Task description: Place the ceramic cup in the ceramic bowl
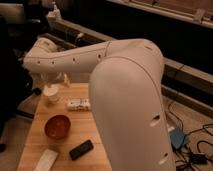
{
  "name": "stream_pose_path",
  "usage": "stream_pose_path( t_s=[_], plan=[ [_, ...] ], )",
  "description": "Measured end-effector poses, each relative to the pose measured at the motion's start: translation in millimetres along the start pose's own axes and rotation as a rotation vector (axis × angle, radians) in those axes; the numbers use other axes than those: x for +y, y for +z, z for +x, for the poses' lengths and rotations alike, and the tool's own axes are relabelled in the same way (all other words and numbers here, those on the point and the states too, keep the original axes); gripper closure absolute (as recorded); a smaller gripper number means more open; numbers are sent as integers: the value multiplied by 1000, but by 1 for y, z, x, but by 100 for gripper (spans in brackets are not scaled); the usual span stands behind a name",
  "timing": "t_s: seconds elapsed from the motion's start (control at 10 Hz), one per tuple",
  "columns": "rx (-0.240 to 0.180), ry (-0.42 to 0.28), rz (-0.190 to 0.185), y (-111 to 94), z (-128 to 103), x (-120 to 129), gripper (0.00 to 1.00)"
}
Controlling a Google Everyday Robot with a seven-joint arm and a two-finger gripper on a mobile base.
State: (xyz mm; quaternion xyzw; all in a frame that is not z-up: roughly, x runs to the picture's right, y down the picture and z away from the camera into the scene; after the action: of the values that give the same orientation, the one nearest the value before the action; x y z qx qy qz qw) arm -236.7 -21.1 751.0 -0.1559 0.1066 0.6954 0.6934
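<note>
The small white ceramic cup (51, 94) stands upright on the wooden table (35, 137) near its far left corner. The glossy reddish-orange ceramic bowl (57, 126) sits on the table a little in front of the cup, apart from it. My big white arm (120, 90) reaches in from the right across the view. My gripper (54, 81) hangs at the arm's far left end, right above the cup. I cannot tell whether it touches the cup.
A small white patterned box (79, 104) lies right of the cup. A black flat device (81, 149) and a flat white block (46, 160) lie near the front edge. Cables and a blue box (177, 137) lie on the floor at right.
</note>
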Motion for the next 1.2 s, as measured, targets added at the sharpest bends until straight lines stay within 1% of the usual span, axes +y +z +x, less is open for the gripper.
stream_pose_path(
  t_s=[0.1, 0.3, 0.5, 0.7, 0.9, 1.2],
  plan=[
    [5, -13, -7, 4, -1, 3, 35],
    [-10, -38, -45, 11, -12, 16, 35],
    [-29, -48, -81, 15, -23, 23, 35],
    [-31, -49, -101, 21, -28, 21, 35],
    [-35, -52, -111, 28, -34, 17, 35],
    [-52, -64, -142, 37, -46, 23, 35]
  ],
)
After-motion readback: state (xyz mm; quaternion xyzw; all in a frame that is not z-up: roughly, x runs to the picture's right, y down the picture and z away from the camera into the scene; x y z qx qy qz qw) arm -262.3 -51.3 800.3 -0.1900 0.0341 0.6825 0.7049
